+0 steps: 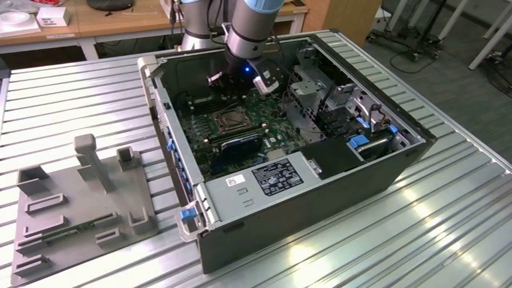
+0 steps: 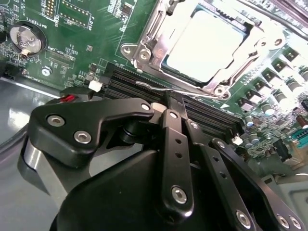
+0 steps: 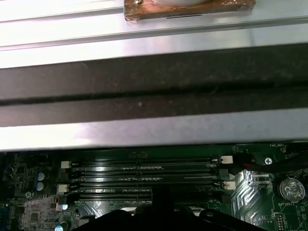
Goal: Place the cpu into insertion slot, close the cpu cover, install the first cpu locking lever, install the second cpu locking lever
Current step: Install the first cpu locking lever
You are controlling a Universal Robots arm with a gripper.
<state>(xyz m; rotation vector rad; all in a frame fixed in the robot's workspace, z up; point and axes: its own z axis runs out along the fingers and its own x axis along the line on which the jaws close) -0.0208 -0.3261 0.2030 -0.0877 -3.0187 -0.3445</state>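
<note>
Inside the open case (image 1: 320, 198), in the exterior view, the arm (image 1: 252, 30) reaches down over the board, just behind the insertion slot (image 1: 228, 122). In the second wrist view the gripper (image 2: 175, 98) is clenched: its black links run together into one narrow tip with no gap showing, and nothing is held between them. That tip sits right at a thin silver lever (image 2: 154, 86) that runs along the socket's near edge, between the socket and the memory slots (image 2: 125, 82); I cannot tell whether it presses the lever or stands just over it. The cpu (image 2: 204, 45) lies flat in the socket, its pale top showing through the window of the cover (image 2: 147, 41), which is folded down over it.
</note>
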